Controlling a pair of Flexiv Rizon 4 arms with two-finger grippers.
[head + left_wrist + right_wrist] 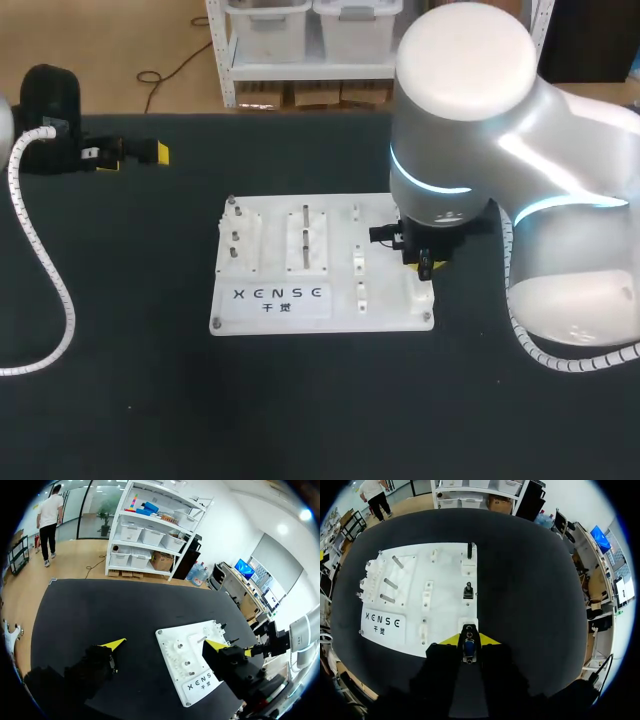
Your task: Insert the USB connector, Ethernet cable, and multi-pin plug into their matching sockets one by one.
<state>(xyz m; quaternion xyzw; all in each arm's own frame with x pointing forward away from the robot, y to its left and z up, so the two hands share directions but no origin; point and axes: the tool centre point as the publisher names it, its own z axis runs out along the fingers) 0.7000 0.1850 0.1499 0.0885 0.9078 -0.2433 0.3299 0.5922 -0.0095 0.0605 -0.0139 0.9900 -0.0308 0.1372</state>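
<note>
A: What is closest in the right wrist view?

B: The right end effector [469, 640], clenched on a dark plug [469, 649] with a blue part, one yellow tip against each side. I cannot tell whether it is the USB, Ethernet or multi-pin one.

A: Where is that plug?

B: Over the edge of the white socket board [420, 595] nearest the end effector, near one corner. The fingers hide whether it touches a socket. In the head view the right arm's bulk leaves that corner in view.

A: And ahead of it?

B: In line along the same side of the board there is a nearer dark piece [468, 590], then a farther dark piece [469, 551]. Each stands upright in a white block. They are too small to identify. Metal pegs [390, 583] lie across the board from them.

A: The other arm?

B: The left end effector [165, 643] is released, its fingers wide apart with nothing between them. It is well apart from the board, over the far left of the black desk [300, 400]. Its white spiral-wrapped cable [62, 290] is cut off at the picture's edge.
</note>
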